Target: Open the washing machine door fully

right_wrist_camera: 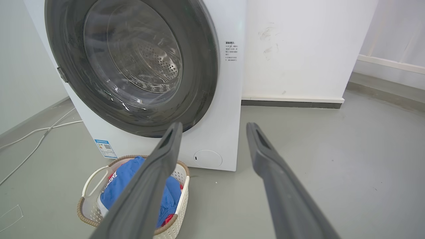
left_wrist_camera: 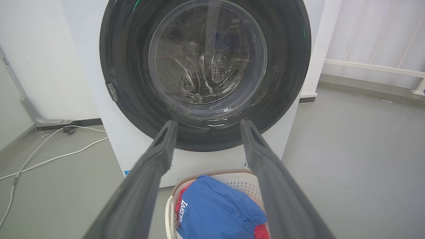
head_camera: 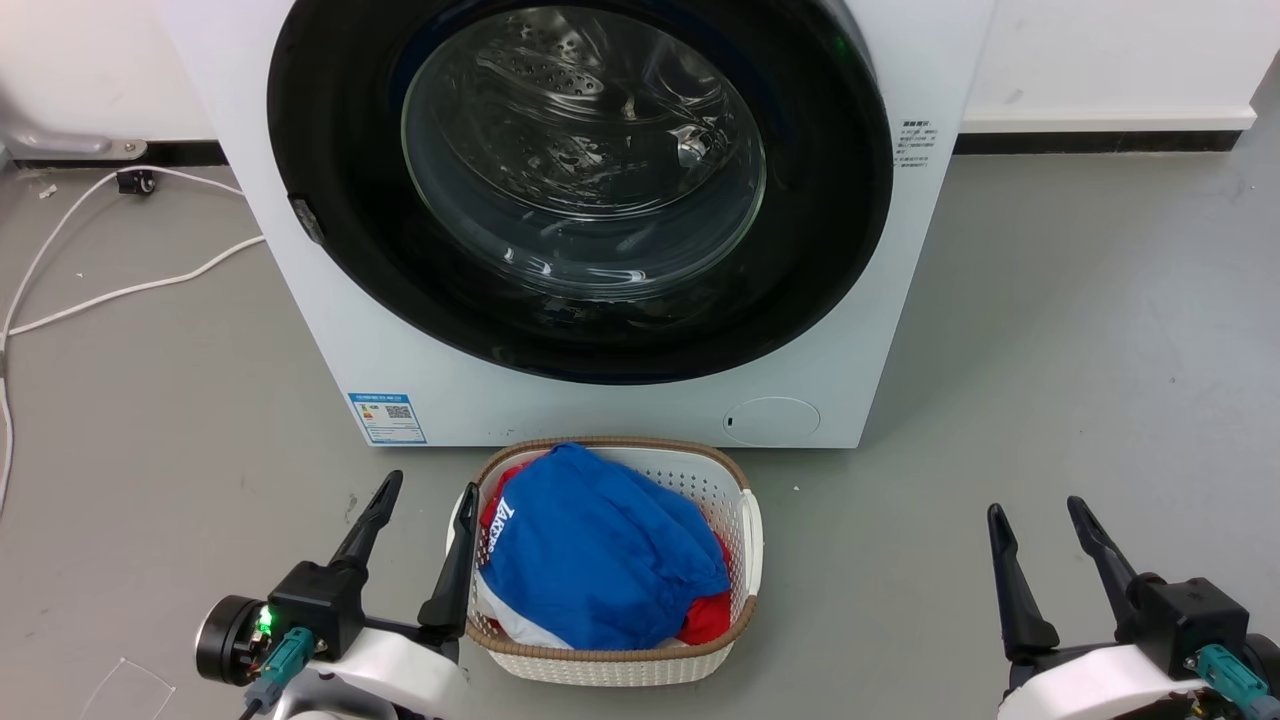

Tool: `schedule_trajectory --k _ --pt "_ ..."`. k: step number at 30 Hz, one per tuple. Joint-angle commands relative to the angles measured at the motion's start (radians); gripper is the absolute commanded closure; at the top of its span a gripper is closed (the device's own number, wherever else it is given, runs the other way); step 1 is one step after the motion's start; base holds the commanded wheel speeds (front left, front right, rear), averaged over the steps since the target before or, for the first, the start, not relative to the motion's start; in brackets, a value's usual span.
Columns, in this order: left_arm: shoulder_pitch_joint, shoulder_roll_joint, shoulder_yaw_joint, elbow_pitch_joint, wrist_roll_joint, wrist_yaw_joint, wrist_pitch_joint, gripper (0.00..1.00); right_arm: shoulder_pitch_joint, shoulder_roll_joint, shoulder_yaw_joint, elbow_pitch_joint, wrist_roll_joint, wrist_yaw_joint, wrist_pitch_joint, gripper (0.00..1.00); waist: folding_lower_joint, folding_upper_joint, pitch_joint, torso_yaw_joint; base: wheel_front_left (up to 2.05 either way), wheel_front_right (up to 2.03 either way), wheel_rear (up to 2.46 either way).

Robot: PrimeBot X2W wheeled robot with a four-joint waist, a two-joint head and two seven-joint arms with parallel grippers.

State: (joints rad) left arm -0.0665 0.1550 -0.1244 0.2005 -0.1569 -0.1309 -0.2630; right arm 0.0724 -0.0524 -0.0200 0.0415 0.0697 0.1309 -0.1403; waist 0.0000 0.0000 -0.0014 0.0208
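Observation:
The white washing machine [head_camera: 620, 410] [left_wrist_camera: 99, 99] [right_wrist_camera: 225, 99] stands straight ahead. Its round glossy black washing machine door [head_camera: 340, 230] [left_wrist_camera: 126, 83] [right_wrist_camera: 199, 83] lies flat against the front, with the steel drum visible through the clear glass. A small grey fitting sits on the door's left edge. My left gripper [head_camera: 432, 488] [left_wrist_camera: 207, 124] is open and low at the lower left, beside the basket. At the lower right my right gripper [head_camera: 1035, 507] [right_wrist_camera: 214, 126] is open too. Both are well short of the door and hold nothing.
A white laundry basket [head_camera: 742, 500] [left_wrist_camera: 245, 182] [right_wrist_camera: 183, 186] with blue and red clothes sits on the grey floor right before the machine. White cables [head_camera: 110, 290] run over the floor at the left. A white wall with a dark skirting stands behind.

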Motion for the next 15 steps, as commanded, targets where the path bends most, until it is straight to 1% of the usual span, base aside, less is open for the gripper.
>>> schedule_trajectory --k 1,5,6,7,8,12,15 --pt "0.009 0.002 0.002 0.001 -0.002 0.000 -0.002 0.00 0.009 0.004 -0.001 0.003 0.001 0.000 -0.005 0.00 0.0000 0.0000 0.000 0.000 0.00 0.00 0.00" --pt "0.009 0.003 0.002 0.002 -0.003 0.000 -0.002 0.00 0.004 0.004 -0.002 0.005 0.007 0.000 -0.008 0.00 0.0000 0.0000 0.002 0.000 0.00 0.00 0.00" --pt "0.009 0.003 0.001 0.002 -0.003 0.000 -0.002 0.00 0.004 0.004 -0.004 0.006 0.015 0.000 -0.009 0.10 0.0000 0.0000 0.002 0.001 0.00 0.00 0.00" --pt "0.009 0.003 0.002 0.002 -0.003 0.000 -0.002 0.00 0.003 0.004 -0.005 0.006 0.020 0.000 -0.012 0.66 0.0000 0.0000 0.002 0.001 0.00 0.00 0.00" --pt "0.009 0.003 0.002 0.002 -0.004 0.000 -0.002 0.00 0.002 0.004 -0.005 0.006 0.031 0.000 -0.013 1.00 0.0000 0.0000 0.003 0.001 0.00 0.00 0.00" --pt "0.006 0.004 0.006 0.002 -0.007 0.000 -0.002 0.00 -0.003 0.004 -0.010 0.010 0.061 0.000 -0.021 1.00 0.0000 0.0000 0.003 0.001 0.00 0.00 0.00" --pt "0.004 0.004 0.009 0.003 -0.010 0.000 -0.002 0.00 -0.009 0.004 -0.020 0.021 0.154 0.000 -0.019 1.00 0.0000 0.0000 0.003 0.001 0.00 0.00 0.00"
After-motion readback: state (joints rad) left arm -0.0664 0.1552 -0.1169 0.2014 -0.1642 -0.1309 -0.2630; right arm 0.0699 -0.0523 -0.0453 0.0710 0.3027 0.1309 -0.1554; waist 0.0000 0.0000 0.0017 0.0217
